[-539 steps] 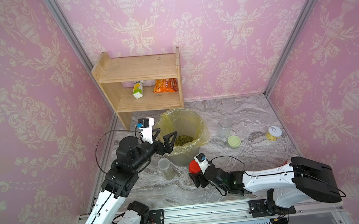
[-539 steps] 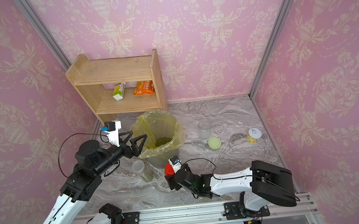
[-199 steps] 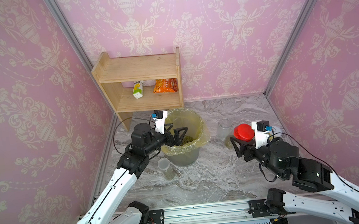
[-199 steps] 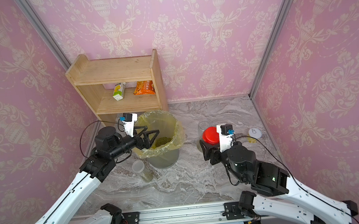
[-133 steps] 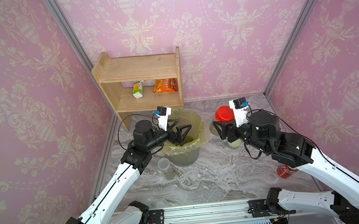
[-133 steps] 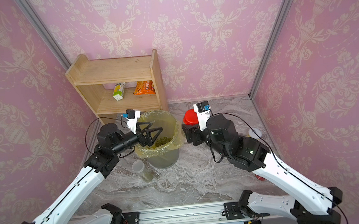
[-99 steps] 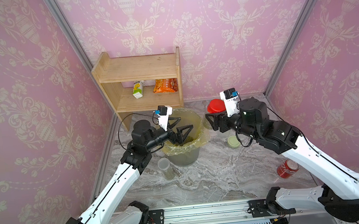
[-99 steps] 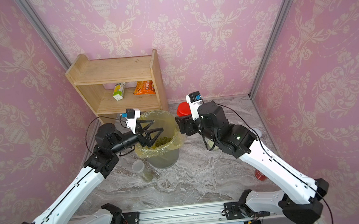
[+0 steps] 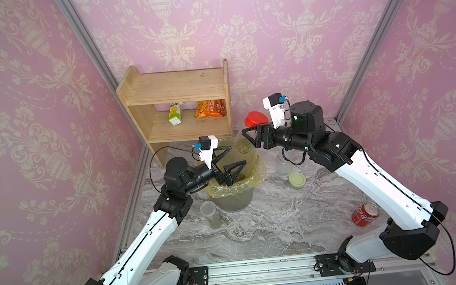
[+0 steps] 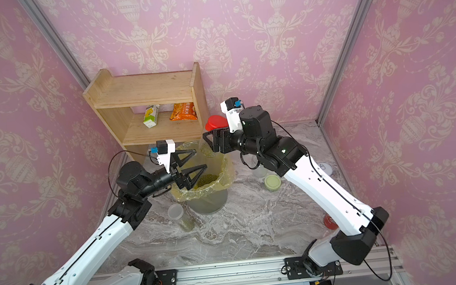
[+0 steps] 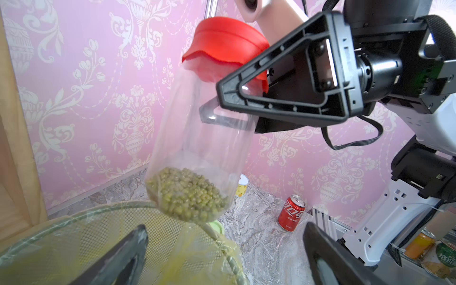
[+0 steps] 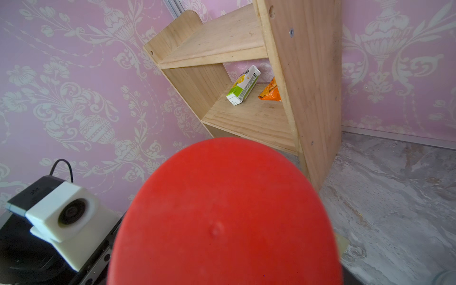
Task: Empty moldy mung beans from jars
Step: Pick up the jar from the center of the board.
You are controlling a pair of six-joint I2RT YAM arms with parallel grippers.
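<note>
My right gripper is shut on a clear jar with a red lid. It holds the jar lid-up and slightly tilted above the far rim of the grey bin. Mung beans fill the jar's bottom. More mung beans lie in the bin's yellow bag. My left gripper hangs open and empty over the bin, just short of the jar. In the right wrist view the red lid hides the jaws.
A slim jar holding beans stands in front of the bin. An open clear jar and a pale green lid sit to the bin's right. A red soda can is at front right. The wooden shelf stands behind.
My right arm has carried the red-lidded jar from the table's front, up and across, to the bin's far rim. My left gripper has reached further over the bin, still open.
</note>
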